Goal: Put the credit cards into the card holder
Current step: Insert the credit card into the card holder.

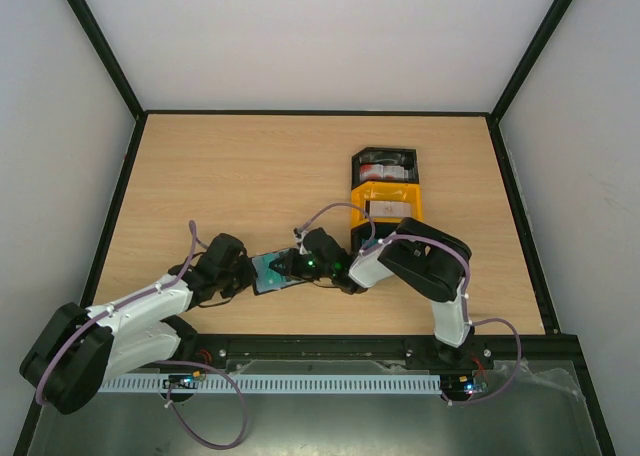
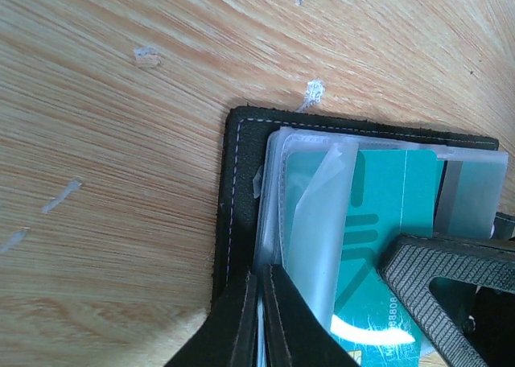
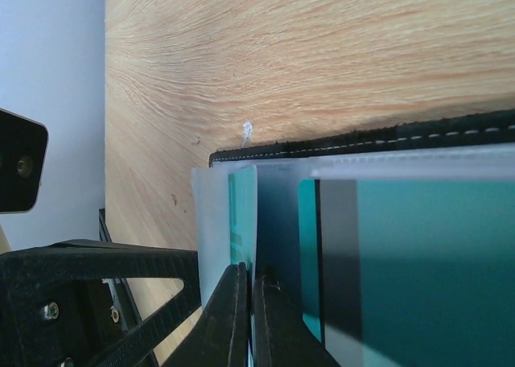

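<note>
Light wood-grain desk [image 1: 250,166], white flecks [image 2: 146,56] on it, white walls [image 1: 320,36] around. Open card holder [image 1: 268,273] flat between hands, teal card [image 2: 378,222] in sleeve; left hand [image 1: 248,273] clenched on its edge, right hand [image 1: 285,266] pinching the card's edge.

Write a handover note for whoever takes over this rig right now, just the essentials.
Left tool: shut on the card holder, at its edge.
Right tool: shut, apparently on the teal card at the holder's clear sleeves.
The holder lies open on the table, between the arms.
Done: that card looks partly sleeved, not confirmed seated.
To do: finish seating it, then fetch the red-and-white cards from the black bin, beyond the yellow bin.
</note>
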Available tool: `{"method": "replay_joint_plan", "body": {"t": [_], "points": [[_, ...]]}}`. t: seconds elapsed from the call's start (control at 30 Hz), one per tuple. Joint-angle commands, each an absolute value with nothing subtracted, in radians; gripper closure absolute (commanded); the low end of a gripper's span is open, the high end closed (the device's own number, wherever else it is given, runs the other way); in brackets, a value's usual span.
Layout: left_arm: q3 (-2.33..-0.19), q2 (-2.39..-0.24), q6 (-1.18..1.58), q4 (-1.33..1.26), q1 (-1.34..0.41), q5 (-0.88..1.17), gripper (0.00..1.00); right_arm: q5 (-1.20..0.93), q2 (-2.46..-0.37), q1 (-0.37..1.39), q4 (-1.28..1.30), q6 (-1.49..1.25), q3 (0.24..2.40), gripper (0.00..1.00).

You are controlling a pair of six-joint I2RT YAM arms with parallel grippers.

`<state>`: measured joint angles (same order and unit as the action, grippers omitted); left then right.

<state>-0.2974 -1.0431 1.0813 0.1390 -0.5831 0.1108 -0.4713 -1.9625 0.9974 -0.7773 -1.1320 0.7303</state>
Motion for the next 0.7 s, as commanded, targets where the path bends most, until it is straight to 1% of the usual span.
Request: {"method": "replay_joint_plan", "body": {"t": [0.0,0.07,0.23,0.4,0.43,0.53,0.6,0.67], "points": [[-0.281,-1.051,1.081,0.117,-0.594,0.160,0.94,-0.531,-1.963,1.044,-0.622,-1.094,0.739,0.98],[-0.282,-1.053,1.080,0.117,-0.595,0.161,0.94,-0.531,-1.963,1.043,-0.614,-1.094,0.745,0.94],[-0.289,-1.044,1.079,0.132,-0.594,0.159,0.93,-0.470,-1.914,1.043,-0.510,-1.063,0.763,0.78],[-0.311,-1.033,1.071,0.158,-0.594,0.150,0.92,-0.394,-1.834,1.044,-0.430,-1.039,0.753,0.66],[-0.316,-1.030,1.070,0.162,-0.595,0.149,0.92,-0.386,-1.818,1.043,-0.417,-1.037,0.749,0.61],[-0.328,-1.015,1.065,0.177,-0.594,0.144,0.90,-0.370,-1.778,1.044,-0.364,-1.020,0.745,0.50],[-0.339,-1.004,1.061,0.192,-0.594,0.141,0.89,-0.355,-1.746,1.045,-0.333,-1.006,0.747,0.46],[-0.348,-0.993,1.060,0.208,-0.594,0.135,0.88,-0.340,-1.715,1.044,-0.303,-0.994,0.750,0.44]]}}
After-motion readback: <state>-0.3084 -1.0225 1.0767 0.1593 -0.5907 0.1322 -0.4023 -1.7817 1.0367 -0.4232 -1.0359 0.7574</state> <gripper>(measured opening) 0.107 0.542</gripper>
